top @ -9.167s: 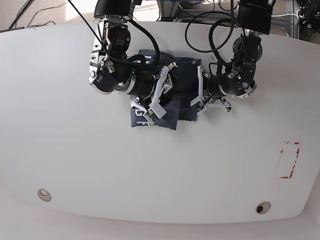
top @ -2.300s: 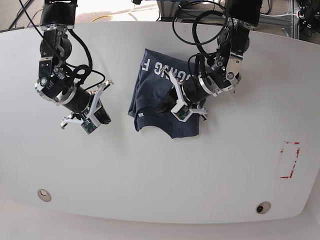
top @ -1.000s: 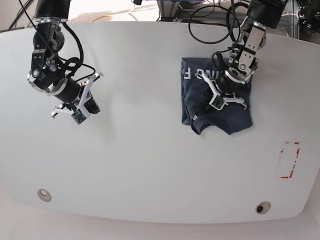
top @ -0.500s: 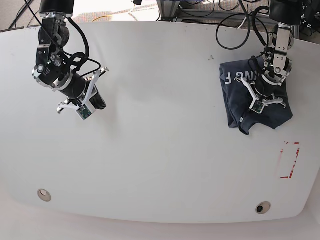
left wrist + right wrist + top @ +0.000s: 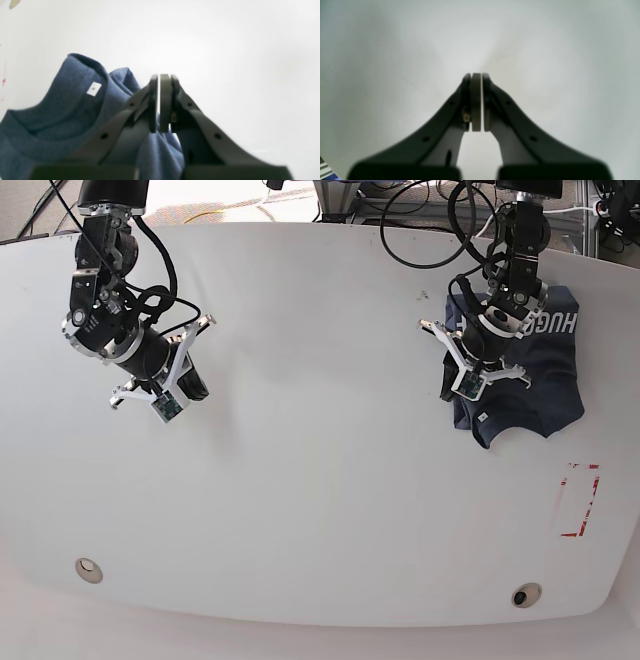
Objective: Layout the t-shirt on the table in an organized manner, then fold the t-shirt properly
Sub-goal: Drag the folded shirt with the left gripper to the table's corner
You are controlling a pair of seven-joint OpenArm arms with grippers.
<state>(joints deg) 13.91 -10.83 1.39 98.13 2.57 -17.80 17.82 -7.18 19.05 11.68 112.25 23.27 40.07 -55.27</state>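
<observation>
Cloth of the t-shirt [image 5: 530,380] lies folded in a fairly flat, dark navy packet at the upper right of the base view, on the white bench [image 5: 330,510], with white printed letters showing along its upper right edge and a small white tag near its lower left corner. The left end effector [image 5: 470,385] sits over the shirt's left part; in the left wrist view its two pads stand pressed almost together with only a thin slit between them, and blue cloth [image 5: 62,110] lies beneath and to the left of them, the collar with its small white label [image 5: 94,89] in view. Whether any fabric is pinched between the pads cannot be told. The right end effector [image 5: 165,400] hangs at the upper left of the base view, well apart from the shirt, and the right wrist view shows its pads [image 5: 476,100] shut flat against each other with nothing between, only bare bench surface behind. A red rectangle outline [image 5: 578,500] is marked at the right of the bench, below the shirt, and two round grommet holes [image 5: 89,569] sit near the bottom edge.
</observation>
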